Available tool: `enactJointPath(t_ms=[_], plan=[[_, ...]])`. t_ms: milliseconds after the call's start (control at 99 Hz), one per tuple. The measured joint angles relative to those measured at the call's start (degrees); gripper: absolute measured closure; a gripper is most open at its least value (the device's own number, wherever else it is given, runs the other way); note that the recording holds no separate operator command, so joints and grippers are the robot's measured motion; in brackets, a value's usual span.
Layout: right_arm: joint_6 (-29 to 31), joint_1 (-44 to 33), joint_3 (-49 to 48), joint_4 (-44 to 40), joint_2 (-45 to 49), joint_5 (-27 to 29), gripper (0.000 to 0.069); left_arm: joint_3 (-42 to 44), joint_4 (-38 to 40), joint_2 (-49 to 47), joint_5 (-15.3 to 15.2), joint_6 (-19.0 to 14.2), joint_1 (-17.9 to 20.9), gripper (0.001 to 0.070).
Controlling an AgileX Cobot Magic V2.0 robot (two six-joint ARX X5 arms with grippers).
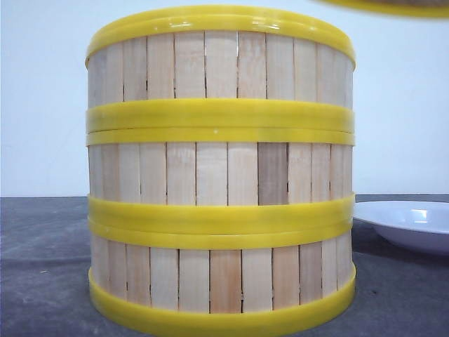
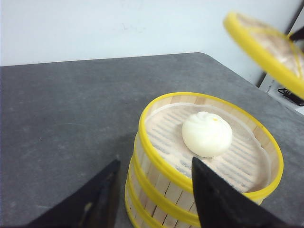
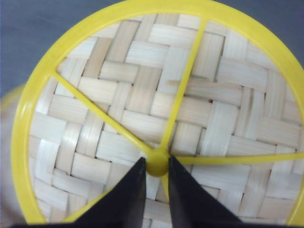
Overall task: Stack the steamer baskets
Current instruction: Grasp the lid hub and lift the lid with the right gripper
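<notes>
Three steamer baskets (image 1: 221,168) stand stacked in one column right in front of the camera, with slatted walls and yellow rims. In the left wrist view the top steamer basket (image 2: 161,166) is uncovered and holds a white bun (image 2: 207,134). My left gripper (image 2: 156,161) is open beside the stack, one finger outside the wall and one over the rim. My right gripper (image 3: 157,161) is shut on the yellow centre knob of the woven lid (image 3: 142,95). The lid (image 2: 266,47) hangs tilted in the air, off to one side above the stack.
A white plate (image 1: 410,221) lies on the dark grey table (image 1: 42,253) to the right of the stack. The table edge (image 2: 247,80) runs close beyond the stack in the left wrist view. A pale wall stands behind.
</notes>
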Motion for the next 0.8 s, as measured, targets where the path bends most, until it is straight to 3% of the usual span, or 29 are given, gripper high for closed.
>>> enactJointPath(t_ms=[404,566,798], plan=[[0.94,18.03,2.49,0.07,7.72,0.79,0.0641,0.0,0.0,0.0,0.0,0.0,0.0,0.0435],[0.94,22.38,2.49,0.44,10.93,4.81,0.0641,0.0,0.0,0.0,0.0,0.0,0.0,0.0434],[0.92,25.62,2.49,1.7,14.93,5.51,0.0641,0.0,0.0,0.0,0.0,0.0,0.0,0.0435]])
